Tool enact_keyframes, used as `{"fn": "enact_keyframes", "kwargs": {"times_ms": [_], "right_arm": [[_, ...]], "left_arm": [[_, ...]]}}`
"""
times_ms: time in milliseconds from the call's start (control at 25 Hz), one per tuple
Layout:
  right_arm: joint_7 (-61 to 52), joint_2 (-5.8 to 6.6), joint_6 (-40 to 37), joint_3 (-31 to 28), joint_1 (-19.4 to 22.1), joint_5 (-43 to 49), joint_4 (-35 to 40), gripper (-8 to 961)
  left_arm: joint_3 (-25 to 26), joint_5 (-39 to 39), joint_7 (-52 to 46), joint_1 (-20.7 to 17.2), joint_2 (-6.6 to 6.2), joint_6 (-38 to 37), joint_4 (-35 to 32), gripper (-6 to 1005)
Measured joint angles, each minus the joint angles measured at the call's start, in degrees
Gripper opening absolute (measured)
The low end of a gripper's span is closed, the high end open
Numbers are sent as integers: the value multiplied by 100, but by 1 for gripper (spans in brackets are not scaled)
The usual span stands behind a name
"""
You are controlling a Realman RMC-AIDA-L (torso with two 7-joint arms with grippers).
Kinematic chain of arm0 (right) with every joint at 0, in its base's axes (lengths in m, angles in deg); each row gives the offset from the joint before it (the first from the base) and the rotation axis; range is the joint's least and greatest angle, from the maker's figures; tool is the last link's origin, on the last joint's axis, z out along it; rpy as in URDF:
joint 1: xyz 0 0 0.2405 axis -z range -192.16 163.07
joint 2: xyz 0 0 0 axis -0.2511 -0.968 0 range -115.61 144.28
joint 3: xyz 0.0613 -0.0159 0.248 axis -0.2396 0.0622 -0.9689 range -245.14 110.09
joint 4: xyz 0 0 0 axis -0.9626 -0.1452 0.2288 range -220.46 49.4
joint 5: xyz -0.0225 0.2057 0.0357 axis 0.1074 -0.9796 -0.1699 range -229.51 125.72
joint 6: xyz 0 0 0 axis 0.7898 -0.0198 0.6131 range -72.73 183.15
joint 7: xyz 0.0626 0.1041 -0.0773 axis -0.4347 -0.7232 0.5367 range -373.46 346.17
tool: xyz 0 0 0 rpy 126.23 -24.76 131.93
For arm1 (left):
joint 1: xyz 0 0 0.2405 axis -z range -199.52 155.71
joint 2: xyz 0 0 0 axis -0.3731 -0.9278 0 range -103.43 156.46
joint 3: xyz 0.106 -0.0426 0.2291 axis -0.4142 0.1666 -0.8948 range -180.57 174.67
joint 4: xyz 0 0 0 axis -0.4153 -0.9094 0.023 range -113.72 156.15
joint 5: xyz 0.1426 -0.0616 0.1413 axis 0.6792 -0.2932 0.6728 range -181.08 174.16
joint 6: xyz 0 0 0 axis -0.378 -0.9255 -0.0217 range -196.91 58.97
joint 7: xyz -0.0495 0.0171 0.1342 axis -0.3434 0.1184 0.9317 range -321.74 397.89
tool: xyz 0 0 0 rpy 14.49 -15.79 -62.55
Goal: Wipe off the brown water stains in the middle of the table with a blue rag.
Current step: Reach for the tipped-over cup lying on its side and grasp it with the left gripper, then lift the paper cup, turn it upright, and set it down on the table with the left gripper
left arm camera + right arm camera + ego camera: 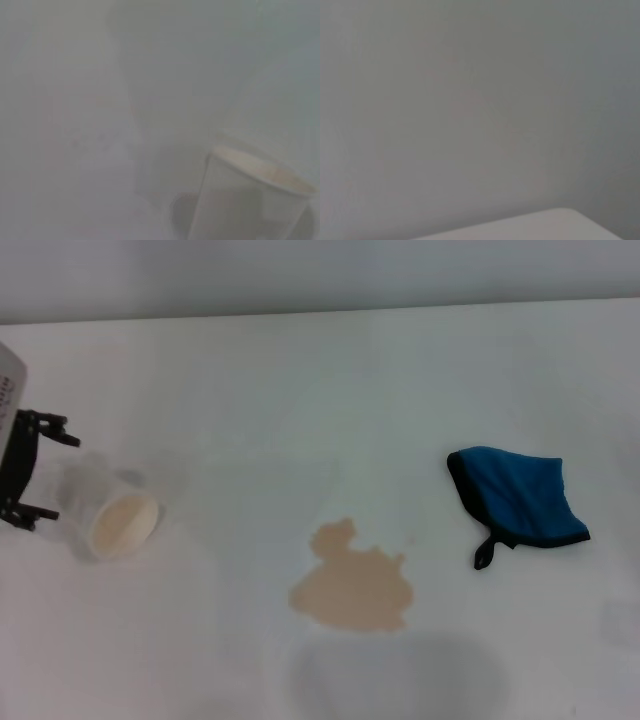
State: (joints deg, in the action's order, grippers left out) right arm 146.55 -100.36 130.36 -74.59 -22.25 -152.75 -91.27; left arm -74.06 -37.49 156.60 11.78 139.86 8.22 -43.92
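Centrally on the table [300, 390]: brown water stains [352, 585], a tan lobed blotch. Off to its right, well apart, the blue rag [520, 502], crumpled, black loop tab toward the stain. At far left, left gripper [30, 470] with fingers either side of a tipped paper cup [110, 515]; not clamped. Right gripper out of view.

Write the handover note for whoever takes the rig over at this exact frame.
Left gripper: at the table's left edge, fingers either side of a white paper cup lying on its side; it is not gripping.
Right gripper: out of view.
Brown water stains: mid-table, untouched.
Blue rag: crumpled on the table, right of the stains and apart from them, held by nothing.
Done: nothing wiped.
Left: pick up the rag, wipe the stains.
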Motion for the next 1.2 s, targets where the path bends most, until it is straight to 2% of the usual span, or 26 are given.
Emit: {"fn": "enact_keyframes", "kwargs": {"times_ms": [560,1200], "right_arm": [[-15,10,364,91,71,14,-112,856],[-15,9,482,169,158,14,-217,856]], "left_arm": [[4,-19,700,-22,258,-615,690,826],[43,-150,873,-106,331,-1004,882,802]]}}
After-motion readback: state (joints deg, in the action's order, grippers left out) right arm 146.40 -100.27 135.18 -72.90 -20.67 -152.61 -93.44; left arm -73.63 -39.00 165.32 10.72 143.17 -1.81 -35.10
